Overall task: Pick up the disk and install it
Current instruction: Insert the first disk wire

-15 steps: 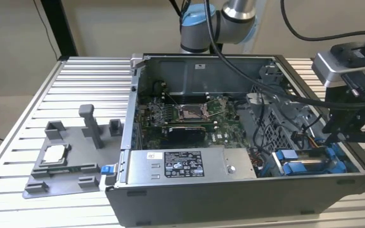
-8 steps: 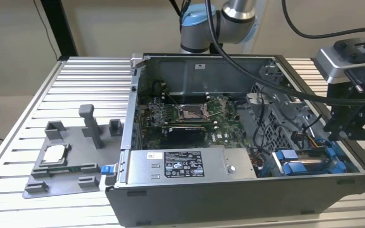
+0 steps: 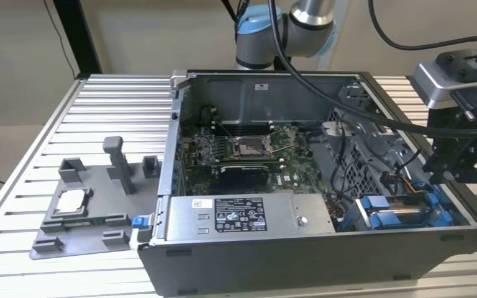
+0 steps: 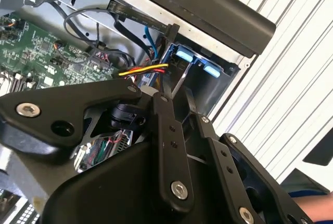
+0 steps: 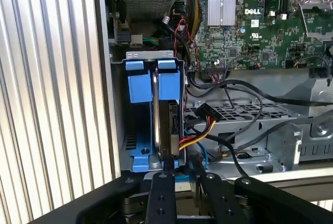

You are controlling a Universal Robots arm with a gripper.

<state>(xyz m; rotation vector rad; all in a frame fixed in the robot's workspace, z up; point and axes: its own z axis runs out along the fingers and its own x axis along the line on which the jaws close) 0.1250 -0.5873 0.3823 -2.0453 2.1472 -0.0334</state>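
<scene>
The disk, clipped in its blue carrier, is seen standing on edge in the corner bay of the open computer case on the slatted worktop, with the gripper placed at its near end; the jaws are open, not clamped on it.

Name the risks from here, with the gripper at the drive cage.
1. In the first wrist view, the yellow and red wires run right beside the disk and close to the gripper. They might snag or get pinched.
2. The disk stands close beside a neighbouring blue carrier in the drive cage. A slight tilt could jam it against that carrier or the cage wall.
</scene>
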